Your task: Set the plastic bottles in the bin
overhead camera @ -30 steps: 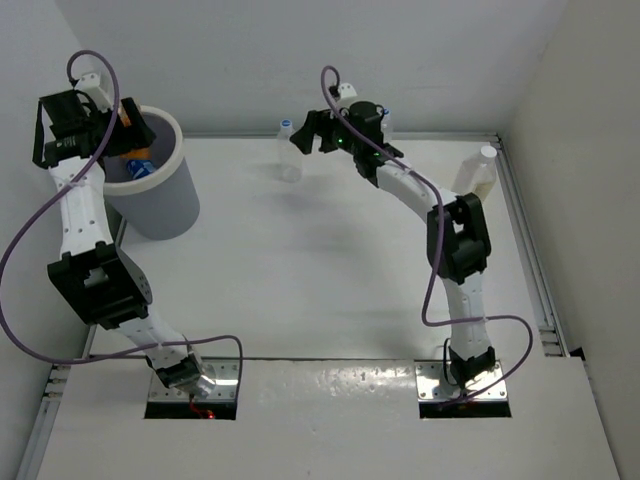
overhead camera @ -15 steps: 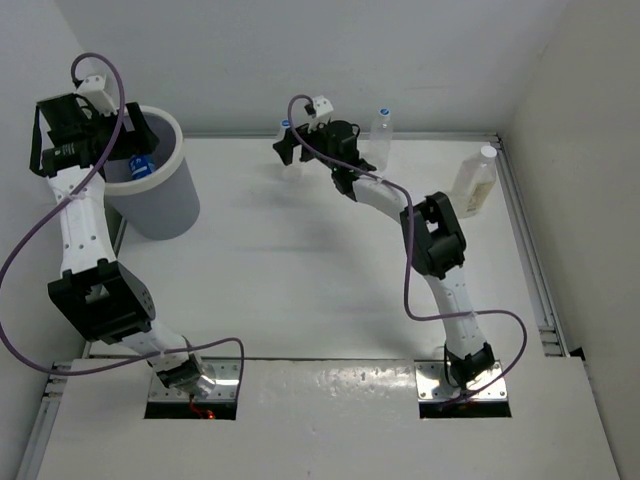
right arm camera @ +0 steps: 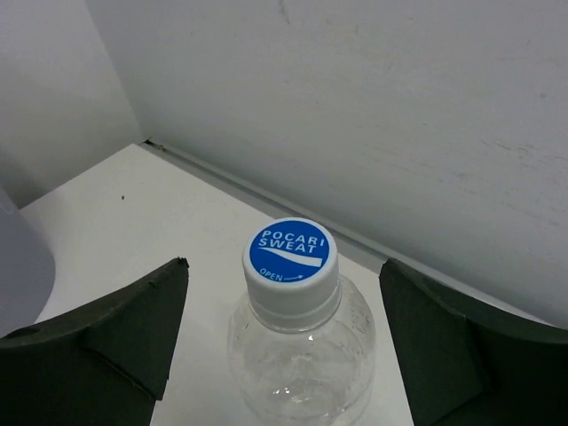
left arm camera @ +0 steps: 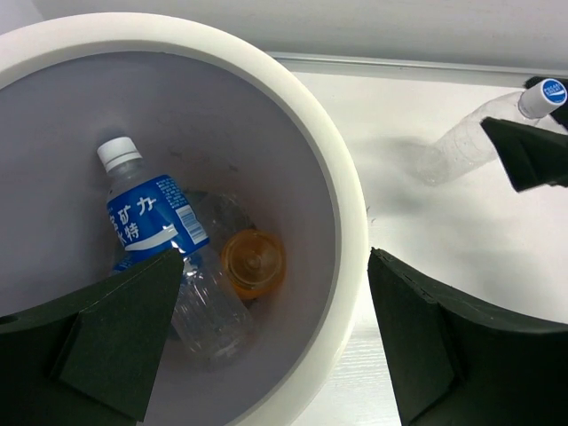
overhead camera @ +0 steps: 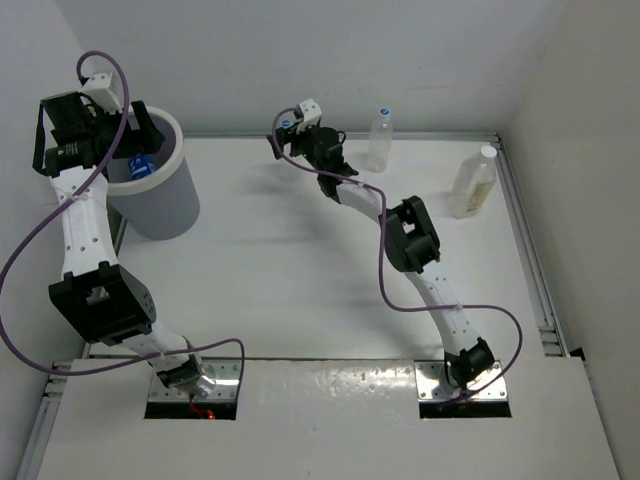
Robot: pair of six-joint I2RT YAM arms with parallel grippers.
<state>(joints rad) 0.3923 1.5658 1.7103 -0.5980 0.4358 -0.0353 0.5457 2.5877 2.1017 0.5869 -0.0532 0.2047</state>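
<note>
Left gripper is hanging spread wide over the round grey bucket with the thick white rim, holding nothing. Sitting inside the bucket are a blue-labelled plastic bottle with a white cap, an orange bottle and a clear one. Right gripper is hovering wide open near the back wall, fingers flanking a clear bottle with a blue Pocari Sweat cap, not touching it. Another clear blue-capped bottle and a whitish bottle are standing further right on the white table.
</note>
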